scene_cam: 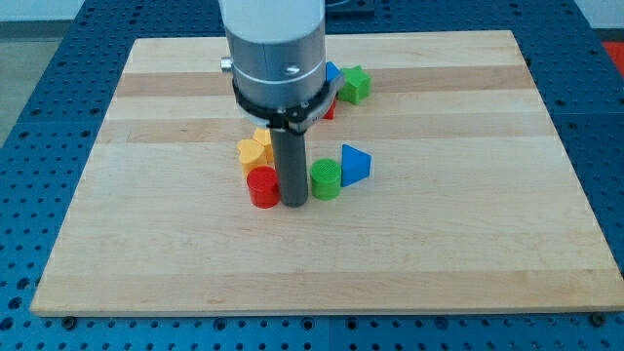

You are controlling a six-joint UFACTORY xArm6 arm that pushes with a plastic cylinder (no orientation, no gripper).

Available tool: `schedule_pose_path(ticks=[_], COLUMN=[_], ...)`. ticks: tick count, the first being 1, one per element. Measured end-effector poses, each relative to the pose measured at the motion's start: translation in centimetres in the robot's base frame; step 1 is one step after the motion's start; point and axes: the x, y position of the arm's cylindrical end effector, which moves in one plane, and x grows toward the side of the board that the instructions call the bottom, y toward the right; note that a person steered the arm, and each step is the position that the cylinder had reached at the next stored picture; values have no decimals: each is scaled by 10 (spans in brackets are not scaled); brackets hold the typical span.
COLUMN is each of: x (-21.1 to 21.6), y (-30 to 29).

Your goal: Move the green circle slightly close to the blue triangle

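Note:
The green circle (326, 179) is a short green cylinder near the board's middle. The blue triangle (355, 163) lies right against it on its upper right side. My tip (293, 202) rests on the board just to the left of the green circle, touching or nearly touching it. A red cylinder (262, 186) sits directly left of my tip, so the rod stands between the red and green blocks.
Two yellow blocks (255, 148) sit above the red cylinder. A green star-shaped block (355, 85) lies near the view's top, with a blue block (332, 72) and a red block (329, 110) partly hidden behind the arm. The wooden board (487, 244) rests on a blue perforated table.

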Motion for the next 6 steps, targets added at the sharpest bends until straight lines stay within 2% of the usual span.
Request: schedule_pose_path(ticks=[1, 2, 3, 4, 5, 6], x=[61, 74, 42, 37, 12, 12], y=[-10, -45, -68, -66, -54, -33])
